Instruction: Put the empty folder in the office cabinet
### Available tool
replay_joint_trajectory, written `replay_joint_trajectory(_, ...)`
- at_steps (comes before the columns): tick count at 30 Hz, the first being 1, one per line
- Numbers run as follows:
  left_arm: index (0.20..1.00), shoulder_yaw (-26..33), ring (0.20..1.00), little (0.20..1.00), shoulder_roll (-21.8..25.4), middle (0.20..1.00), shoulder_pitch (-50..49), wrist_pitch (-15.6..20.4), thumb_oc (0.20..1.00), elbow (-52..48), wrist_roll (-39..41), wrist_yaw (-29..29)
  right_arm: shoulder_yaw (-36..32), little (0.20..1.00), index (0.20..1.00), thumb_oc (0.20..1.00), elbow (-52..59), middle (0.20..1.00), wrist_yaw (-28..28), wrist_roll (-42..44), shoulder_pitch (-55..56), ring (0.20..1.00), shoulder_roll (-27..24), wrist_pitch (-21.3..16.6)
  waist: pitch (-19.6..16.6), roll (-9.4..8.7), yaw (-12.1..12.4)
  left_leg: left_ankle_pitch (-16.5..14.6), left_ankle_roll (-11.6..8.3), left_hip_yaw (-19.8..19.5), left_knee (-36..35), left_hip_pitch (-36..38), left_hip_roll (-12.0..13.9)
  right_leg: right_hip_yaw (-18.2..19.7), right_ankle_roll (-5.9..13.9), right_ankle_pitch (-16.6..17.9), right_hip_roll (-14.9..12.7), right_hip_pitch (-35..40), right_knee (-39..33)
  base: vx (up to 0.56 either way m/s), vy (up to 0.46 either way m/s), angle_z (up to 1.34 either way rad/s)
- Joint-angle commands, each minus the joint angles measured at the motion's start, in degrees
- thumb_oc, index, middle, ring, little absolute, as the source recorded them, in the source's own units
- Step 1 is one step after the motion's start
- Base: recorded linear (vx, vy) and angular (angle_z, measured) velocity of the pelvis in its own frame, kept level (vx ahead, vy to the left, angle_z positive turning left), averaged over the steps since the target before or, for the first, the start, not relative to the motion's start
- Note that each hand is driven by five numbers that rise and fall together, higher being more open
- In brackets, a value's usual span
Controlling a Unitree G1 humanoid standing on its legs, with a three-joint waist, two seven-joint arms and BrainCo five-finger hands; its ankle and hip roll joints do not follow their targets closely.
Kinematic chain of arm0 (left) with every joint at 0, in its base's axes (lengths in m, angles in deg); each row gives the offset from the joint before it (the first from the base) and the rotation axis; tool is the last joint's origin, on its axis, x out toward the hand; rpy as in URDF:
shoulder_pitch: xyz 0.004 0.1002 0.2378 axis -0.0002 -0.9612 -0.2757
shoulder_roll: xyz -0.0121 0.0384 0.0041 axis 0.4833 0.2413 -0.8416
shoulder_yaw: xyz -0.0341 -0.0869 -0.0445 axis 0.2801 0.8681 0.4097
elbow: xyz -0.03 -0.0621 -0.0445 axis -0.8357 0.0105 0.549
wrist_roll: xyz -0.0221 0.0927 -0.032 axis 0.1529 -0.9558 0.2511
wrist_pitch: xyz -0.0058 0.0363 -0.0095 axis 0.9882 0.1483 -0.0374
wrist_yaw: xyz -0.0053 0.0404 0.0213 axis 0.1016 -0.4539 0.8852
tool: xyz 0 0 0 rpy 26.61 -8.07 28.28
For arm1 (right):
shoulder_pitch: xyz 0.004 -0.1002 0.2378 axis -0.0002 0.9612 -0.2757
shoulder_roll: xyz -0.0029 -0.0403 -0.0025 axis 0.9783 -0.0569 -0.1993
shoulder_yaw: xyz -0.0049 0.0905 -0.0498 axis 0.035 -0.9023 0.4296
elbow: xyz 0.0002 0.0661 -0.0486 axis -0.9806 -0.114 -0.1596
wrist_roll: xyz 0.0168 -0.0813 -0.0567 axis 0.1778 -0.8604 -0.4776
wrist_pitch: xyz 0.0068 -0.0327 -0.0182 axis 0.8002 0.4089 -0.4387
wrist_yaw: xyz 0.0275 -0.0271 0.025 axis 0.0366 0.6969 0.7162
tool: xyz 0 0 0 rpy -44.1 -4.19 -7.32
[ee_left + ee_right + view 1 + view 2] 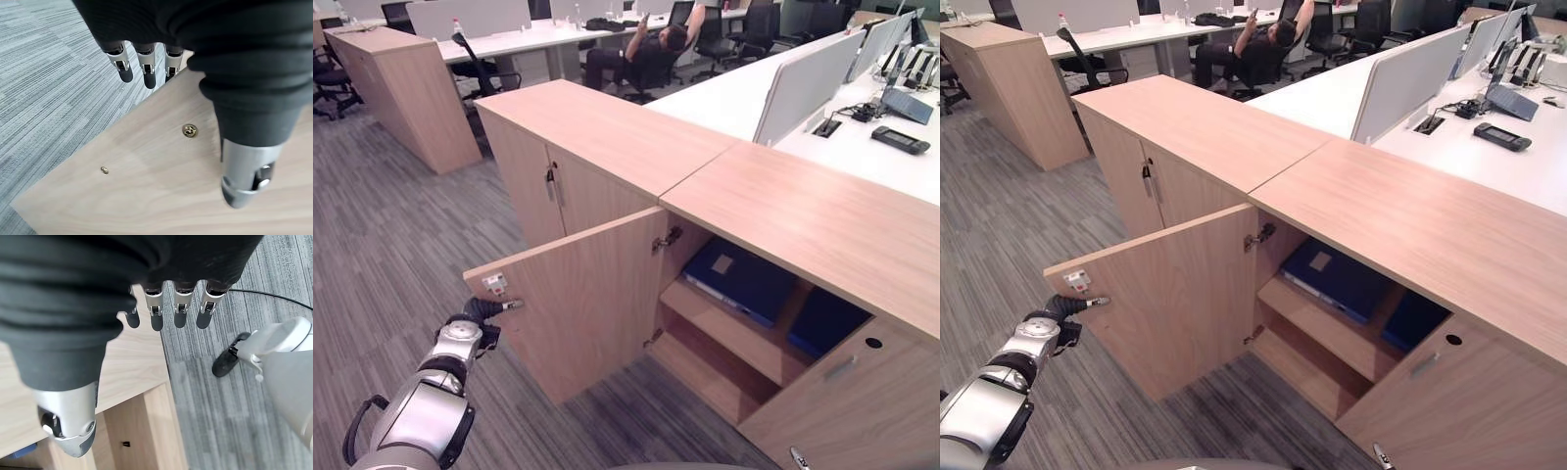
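already your left hand (481, 315) sits at the free edge of the open cabinet door (582, 304), its fingers (146, 73) hanging loosely spread around the door's side edge and the thumb resting against the panel, so nothing is pinched. judging by that, you are at the closing step: a blue folder (744, 279) lies flat on the upper shelf (729, 333) inside the office cabinet (783, 215), well beyond that hand and past the door's hinge side, with another blue shape just further along in the same opening, and neither hand carries anything. your right hand (166, 313) hovers with relaxed, straight fingers over the other door's edge (137, 367), holding nothing. the next move, as i read it, calls for pushing the door away from your left hand toward the cabinet front, keeping the fingers off the closing gap, and checking the folder does not jut past the shelf lip.
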Motion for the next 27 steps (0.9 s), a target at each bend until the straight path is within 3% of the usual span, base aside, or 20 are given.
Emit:
replay_joint_trajectory(1, 1.0, 0.7, 1.0, 1.0, -9.1, 1.0, 14.9, 5.9, 1.0, -2.2, 4.8, -2.8, -0.6, 1.0, 1.0, 1.0, -2.2, 1.0, -0.6, 3.2, -4.2, 1.0, -1.1, -0.4, 0.2, 2.88, -3.8, -5.3, -0.21, -1.9, 0.3, 0.7, 0.0, -1.0, 4.32, -0.7, 1.0, -1.7, 0.0, 0.0, 0.0, 0.0)
replay_joint_trajectory(4, 1.0, -0.8, 1.0, 1.0, -10.8, 1.0, 14.9, 5.9, 1.0, -3.0, 4.2, -3.1, -0.6, 1.0, 1.0, 1.0, -2.0, 1.0, -0.8, 3.5, -4.6, 1.0, -1.0, -0.4, 0.0, 2.83, -4.1, -5.4, -0.16, -1.6, 0.3, 0.7, 0.0, -0.7, 4.34, -0.5, 1.1, -2.0, 0.0, 0.0, 0.0, 0.0)
replay_joint_trajectory(8, 1.0, -6.7, 1.0, 1.0, -18.0, 1.0, 11.7, 5.8, 1.0, -11.3, 3.4, -4.8, -1.5, 1.0, 1.0, 1.0, -3.1, 1.0, -1.3, 4.9, -4.9, 1.0, -0.7, 0.5, 0.2, 2.7, -4.4, -5.6, 0.12, -1.3, 0.3, 1.0, -0.1, -0.2, 4.53, -0.2, 1.1, -2.0, 0.0, -0.01, 0.004, 0.02)
replay_joint_trajectory(10, 1.0, -7.8, 1.0, 1.0, -19.0, 1.0, 10.7, 5.9, 1.0, -13.2, 3.3, -4.8, -1.9, 1.0, 1.0, 1.0, -3.4, 1.0, -1.4, 5.2, -4.7, 1.0, -0.6, 0.6, 0.2, 2.68, -4.3, -5.6, 0.18, -1.3, 0.3, 1.0, -0.1, -0.1, 4.56, -0.1, 1.1, -2.0, 0.0, -0.02, 0.006, 0.06)
replay_joint_trajectory(15, 1.0, -10.8, 1.0, 1.0, -25.0, 1.0, 3.4, 5.2, 1.0, -18.5, 7.6, -6.8, -3.0, 1.0, 1.0, 1.0, -4.7, 1.0, -2.5, 7.0, -5.3, 1.0, 0.8, 1.1, 0.8, 2.53, -4.3, -5.8, 0.49, -1.4, 0.3, 0.9, -0.3, 0.1, 4.6, -0.1, 0.9, -2.2, 0.0, -0.02, 0.01, 0.02)
replay_joint_trajectory(19, 1.0, -17.1, 1.0, 1.0, -29.7, 1.0, -2.9, 3.7, 1.0, -23.8, 12.2, -10.2, -2.7, 1.0, 1.0, 1.0, -4.9, 1.0, -3.8, 8.5, -6.8, 1.0, 2.3, 1.2, 1.8, 2.4, -4.4, -5.9, 0.93, -1.5, 0.3, 0.1, -0.9, 0.3, 4.71, 0.1, 0.7, -2.7, 0.0, -0.06, 0.019, 0.02)
replay_joint_trajectory(24, 1.0, -21.9, 1.0, 1.0, -28.0, 1.0, -3.2, 2.7, 1.0, -33.9, 15.3, -13.7, -2.9, 1.0, 1.0, 1.0, -4.1, 1.0, -4.4, 9.7, -7.6, 1.0, 2.4, 1.1, 2.4, 2.61, -4.4, -6.0, 1.19, -2.2, 0.3, -0.6, -1.4, 0.0, 4.84, 0.3, 0.3, -3.0, 0.0, -0.04, 0.015, 0.12)
replay_joint_trajectory(27, 1.0, -24.7, 1.0, 1.0, -22.9, 1.0, -0.8, 1.8, 1.0, -45.4, 19.9, -17.8, -3.9, 1.0, 1.0, 1.0, -3.3, 1.0, -4.0, 10.5, -7.6, 1.0, 2.0, 1.1, 2.5, 2.78, -4.3, -6.3, 1.49, -2.8, 0.4, -1.0, -2.2, -0.3, 4.84, 0.5, -0.3, -3.1, 0.0, -0.04, 0.037, 0.16)
